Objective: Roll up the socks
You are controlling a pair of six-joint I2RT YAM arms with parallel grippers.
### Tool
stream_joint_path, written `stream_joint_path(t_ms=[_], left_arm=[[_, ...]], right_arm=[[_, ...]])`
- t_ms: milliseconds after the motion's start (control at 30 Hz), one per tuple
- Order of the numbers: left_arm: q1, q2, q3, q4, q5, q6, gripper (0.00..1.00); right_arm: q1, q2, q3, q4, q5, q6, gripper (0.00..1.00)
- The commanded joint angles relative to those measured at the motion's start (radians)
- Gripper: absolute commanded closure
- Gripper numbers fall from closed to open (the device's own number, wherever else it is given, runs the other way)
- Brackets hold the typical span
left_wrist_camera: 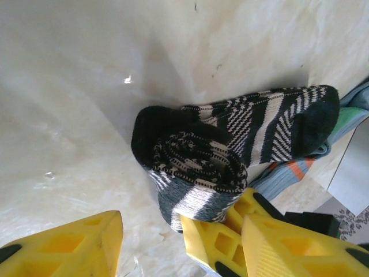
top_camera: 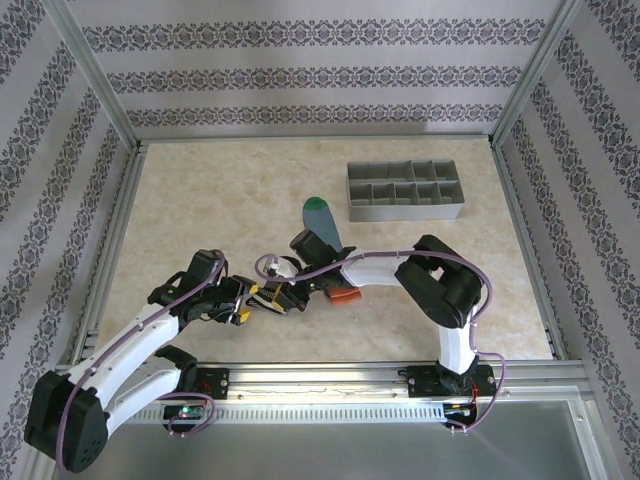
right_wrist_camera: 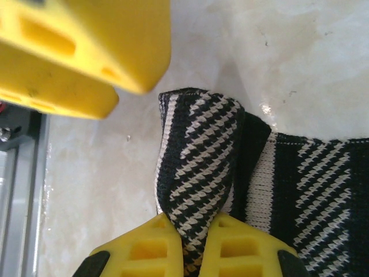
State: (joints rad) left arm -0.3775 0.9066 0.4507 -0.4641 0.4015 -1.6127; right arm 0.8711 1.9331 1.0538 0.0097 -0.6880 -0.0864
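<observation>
The black sock with beige stripes [left_wrist_camera: 259, 124] lies on the table, its near end coiled into a roll [left_wrist_camera: 196, 164]. My right gripper [right_wrist_camera: 199, 231] is shut on that rolled fabric [right_wrist_camera: 199, 161], pinching it between its yellow fingers. My left gripper [left_wrist_camera: 179, 231] is open in front of the roll. Its left finger [left_wrist_camera: 63, 245] stands clear of the sock, and its right finger [left_wrist_camera: 300, 248] sits beside the right gripper's fingers. The grey-blue sock [left_wrist_camera: 288, 173] with green toe and orange band lies beside the black one. From above, both grippers [top_camera: 252, 300] [top_camera: 288, 290] meet near the grey-blue sock [top_camera: 322, 225].
A grey compartmented tray [top_camera: 405, 212] stands at the back right of the beige table. Aluminium rails frame the table, and the front rail [top_camera: 330, 378] runs close to the grippers. The right forearm [top_camera: 375, 268] crosses low over the socks.
</observation>
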Motion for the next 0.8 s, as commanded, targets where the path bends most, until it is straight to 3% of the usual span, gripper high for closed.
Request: stream_joint_path(t_ms=[0,300,600,667,767], left_arm=[[0.003,0.042,-0.013,0.117,0.046,0.017,0.44],[-0.043,0.17,-0.041,0.262,0.053,0.006,0.42],[-0.057,0.272,-0.038,0.213,0.04,0.052,0.44],[-0.057,0.314,-0.044,0.187,0.034,0.079,0.51],[-0.061,0.37,-0.069,0.163,0.043,0.09,0.8]], right_arm=[[-0.025,0.093,0.004,-0.197,-0.006,0.043,1.0],[-0.041,0.157,0.06,-0.291,-0.004,0.036,1.0],[-0.065,0.182,0.068,-0.289,-0.008,0.045,1.0],[-0.067,0.189,0.072,-0.286,-0.003,0.043,1.0],[-0.065,0.172,0.069,-0.274,0.027,0.022,1.0]])
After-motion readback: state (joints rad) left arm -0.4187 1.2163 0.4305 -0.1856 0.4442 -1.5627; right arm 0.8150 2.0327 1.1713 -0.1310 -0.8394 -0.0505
